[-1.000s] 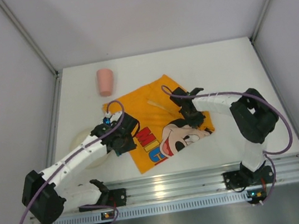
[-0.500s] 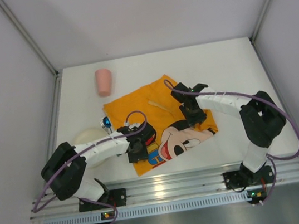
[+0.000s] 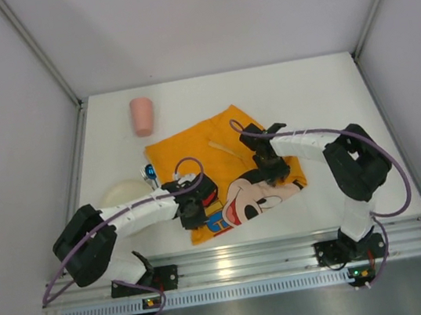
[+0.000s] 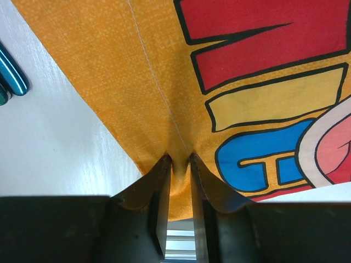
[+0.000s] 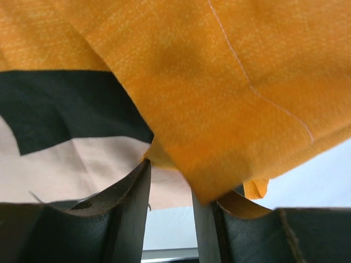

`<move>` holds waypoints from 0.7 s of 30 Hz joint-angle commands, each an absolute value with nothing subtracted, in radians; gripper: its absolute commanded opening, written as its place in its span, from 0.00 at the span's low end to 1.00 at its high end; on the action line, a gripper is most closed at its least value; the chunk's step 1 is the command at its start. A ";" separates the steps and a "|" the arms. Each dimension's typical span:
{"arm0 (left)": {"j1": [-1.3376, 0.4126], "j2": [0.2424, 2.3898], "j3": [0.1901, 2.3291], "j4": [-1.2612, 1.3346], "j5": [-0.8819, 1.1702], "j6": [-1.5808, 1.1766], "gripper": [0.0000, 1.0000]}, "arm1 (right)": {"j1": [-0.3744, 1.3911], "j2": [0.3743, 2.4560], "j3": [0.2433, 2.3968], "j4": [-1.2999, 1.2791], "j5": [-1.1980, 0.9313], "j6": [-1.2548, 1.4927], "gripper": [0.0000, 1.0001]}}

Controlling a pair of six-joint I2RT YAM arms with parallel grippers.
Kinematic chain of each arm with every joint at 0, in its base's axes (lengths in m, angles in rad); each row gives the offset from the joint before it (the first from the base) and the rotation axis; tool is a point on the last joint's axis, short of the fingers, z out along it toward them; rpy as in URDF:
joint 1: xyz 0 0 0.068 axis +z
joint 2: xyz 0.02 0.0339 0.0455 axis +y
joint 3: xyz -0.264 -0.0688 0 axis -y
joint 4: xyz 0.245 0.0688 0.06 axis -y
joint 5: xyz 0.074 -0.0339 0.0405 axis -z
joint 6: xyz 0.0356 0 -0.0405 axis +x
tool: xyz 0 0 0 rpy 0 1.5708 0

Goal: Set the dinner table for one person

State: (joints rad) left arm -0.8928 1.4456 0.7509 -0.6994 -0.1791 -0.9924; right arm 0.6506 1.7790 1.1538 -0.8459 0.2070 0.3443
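Note:
The orange Mickey Mouse cloth mat [image 3: 220,168] lies skewed on the white dinner table [image 3: 320,93]. My left gripper [image 3: 192,209] is at the mat's near-left edge. In the left wrist view the left gripper [image 4: 180,160] is closing on a raised pinch of the orange mat [image 4: 164,71]. My right gripper [image 3: 272,167] is over the mat's right edge. In the right wrist view the right gripper [image 5: 170,178] stands open, with a folded flap of the mat [image 5: 230,82] draped over its right finger and bare table showing in the gap.
A pink cup [image 3: 142,116] lies on its side at the back left. A white plate [image 3: 119,193] sits left of the mat, under my left arm. Blue-handled cutlery [image 3: 148,171] [image 4: 12,74] lies beside it. A pale wooden utensil [image 3: 225,147] rests on the mat. Aluminium rail [image 3: 234,261] along the near edge.
My left arm has come down at the mat's near-left edge and is closing on the cloth. My right gripper's jaws have parted; it has barely moved.

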 commanded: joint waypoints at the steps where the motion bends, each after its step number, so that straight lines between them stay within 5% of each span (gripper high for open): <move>1: -0.900 1.464 0.686 -0.675 -0.167 -1.002 0.25 | 0.664 1.825 1.176 -0.802 0.203 0.353 0.36; 15: -0.902 1.414 0.655 -0.683 -0.173 -1.005 0.19 | 0.666 1.767 1.243 -0.836 0.160 0.416 0.50; 20: -0.902 1.410 0.663 -0.699 -0.176 -0.991 0.17 | 0.666 1.838 1.203 -0.776 0.167 0.417 0.41; 21: -0.903 1.402 0.664 -0.710 -0.179 -0.985 0.17 | 0.666 1.847 1.198 -0.769 0.170 0.416 0.32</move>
State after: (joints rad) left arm -0.8928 1.3880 0.7033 -0.6670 -0.1871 -0.9928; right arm 0.6518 1.8080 1.2156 -0.8177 0.1635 0.3992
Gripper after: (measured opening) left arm 0.177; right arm 0.367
